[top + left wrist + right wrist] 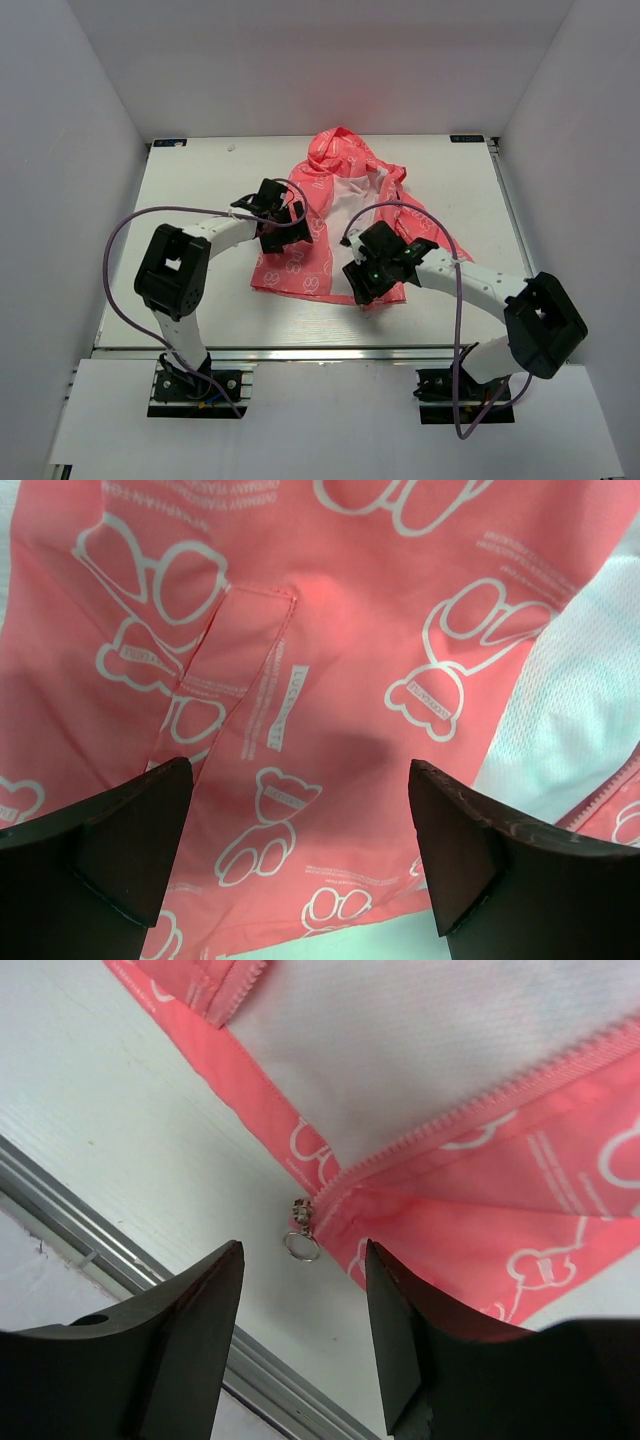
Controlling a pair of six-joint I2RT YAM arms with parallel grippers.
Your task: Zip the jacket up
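My right gripper point(302, 1260) hangs released, jaws apart, over the zipper pull point(300, 1242) at the hem of the jacket point(470, 1210), which lies spread mid-table, hood away from me. My left gripper point(300, 775) is spread and empty above the pink front panel. The cloth looks thin, light and limp, so I judge it will bunch. I'd pinch the small ring and pin the hem.

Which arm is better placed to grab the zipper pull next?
Right, I'd say. The right gripper is open, the zipper pull lined up with its finger gap at the jacket hem. The left gripper, also open, faces printed fabric with no pull in view.
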